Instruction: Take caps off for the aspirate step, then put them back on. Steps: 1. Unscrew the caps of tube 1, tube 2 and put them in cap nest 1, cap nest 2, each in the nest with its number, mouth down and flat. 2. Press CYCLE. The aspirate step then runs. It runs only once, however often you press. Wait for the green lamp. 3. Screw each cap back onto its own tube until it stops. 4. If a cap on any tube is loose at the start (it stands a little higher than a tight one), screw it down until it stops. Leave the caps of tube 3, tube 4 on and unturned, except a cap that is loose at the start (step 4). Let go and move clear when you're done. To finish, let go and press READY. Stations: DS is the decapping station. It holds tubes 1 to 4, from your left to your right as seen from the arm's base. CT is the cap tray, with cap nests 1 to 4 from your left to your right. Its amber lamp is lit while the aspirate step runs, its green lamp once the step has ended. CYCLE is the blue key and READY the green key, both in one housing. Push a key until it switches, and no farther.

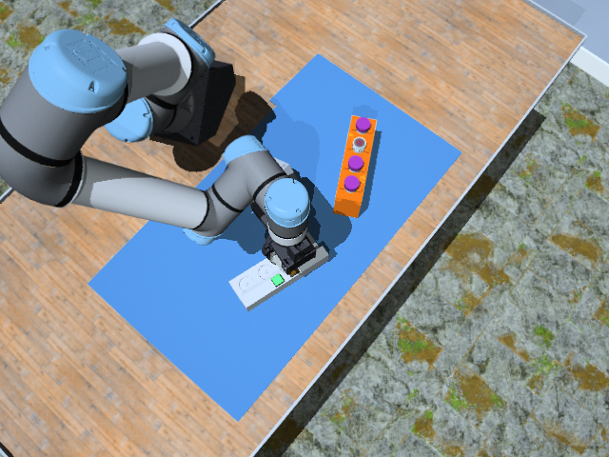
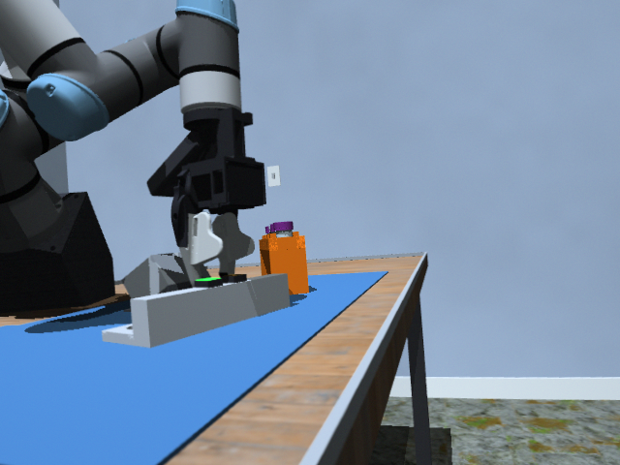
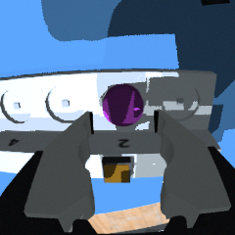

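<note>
Purple cap (image 3: 122, 105) in cap nest 2, between the parted fingers.

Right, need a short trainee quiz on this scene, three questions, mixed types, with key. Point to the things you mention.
1. Which lamp is lit on the cap tray (image 1: 250, 298) (image 2: 195, 316) (image 3: 206, 84)?
A) amber
B) green
C) neither

2. True or false: the gripper (image 1: 282, 269) (image 2: 210, 283) (image 3: 123, 113) is shut on the purple cap (image 3: 123, 105) in the tray.

3. Fill in: in the orange decapping station (image 1: 348, 208) (image 2: 288, 264), ____ tube(s) stand uncapped.

Key: 1. B; 2. False, the fingers stand apart with gaps on both sides; 3. one.
</note>
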You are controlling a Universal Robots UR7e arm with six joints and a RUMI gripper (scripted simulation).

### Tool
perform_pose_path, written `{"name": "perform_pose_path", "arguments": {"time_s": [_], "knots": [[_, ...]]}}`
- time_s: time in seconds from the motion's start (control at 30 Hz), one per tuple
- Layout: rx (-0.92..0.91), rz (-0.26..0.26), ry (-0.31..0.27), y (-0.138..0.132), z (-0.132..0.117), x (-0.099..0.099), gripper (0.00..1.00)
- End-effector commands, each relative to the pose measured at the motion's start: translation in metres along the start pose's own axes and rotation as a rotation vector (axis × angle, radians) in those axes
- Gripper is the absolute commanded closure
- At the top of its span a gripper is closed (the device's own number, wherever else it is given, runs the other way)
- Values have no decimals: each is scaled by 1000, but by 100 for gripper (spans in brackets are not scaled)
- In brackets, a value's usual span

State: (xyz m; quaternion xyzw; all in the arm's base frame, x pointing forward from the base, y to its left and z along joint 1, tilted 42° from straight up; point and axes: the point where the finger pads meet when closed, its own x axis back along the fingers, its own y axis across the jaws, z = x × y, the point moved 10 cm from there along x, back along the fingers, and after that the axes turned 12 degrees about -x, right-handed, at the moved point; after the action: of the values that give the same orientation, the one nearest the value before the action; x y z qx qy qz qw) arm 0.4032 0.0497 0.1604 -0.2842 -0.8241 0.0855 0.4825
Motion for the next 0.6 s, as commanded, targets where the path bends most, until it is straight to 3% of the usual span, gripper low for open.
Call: {"name": "perform_pose_path", "arguments": {"time_s": [0.0,0.57], "knots": [[0,-9,-14,1,-2,-5,71],[0,-9,-14,1,-1,-10,71]]}}
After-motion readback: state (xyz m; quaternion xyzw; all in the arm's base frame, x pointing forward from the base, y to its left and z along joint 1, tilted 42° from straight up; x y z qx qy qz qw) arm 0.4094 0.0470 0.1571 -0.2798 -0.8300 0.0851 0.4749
